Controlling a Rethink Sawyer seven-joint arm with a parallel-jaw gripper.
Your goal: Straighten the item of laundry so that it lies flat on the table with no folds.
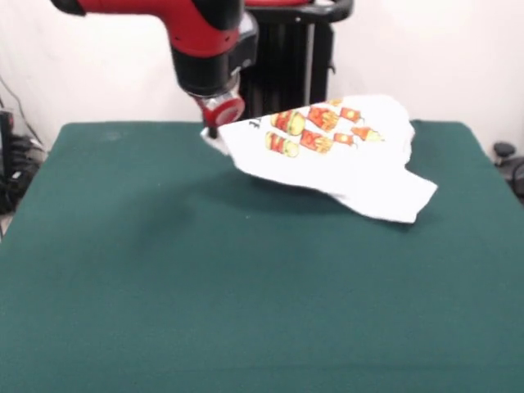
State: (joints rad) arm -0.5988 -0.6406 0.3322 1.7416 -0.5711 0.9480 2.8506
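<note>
The white T-shirt (352,168) with printed burgers, fries and drinks is at the far right of the dark green table (205,278). Its left edge is raised off the cloth and casts a shadow beneath it. Its right part rests crumpled on the table, with one sleeve pointing toward the near right. My gripper (214,133) hangs from the red arm at the shirt's left edge and is shut on that edge. A black fingertip shows against the fabric. The black text is not readable from here.
The black pedestal (286,57) stands behind the table's far edge. Cables and gear (12,168) lie off the left edge, and a dark object (506,155) sits off the right edge. Green cloth stretches wide to the left and front of the shirt.
</note>
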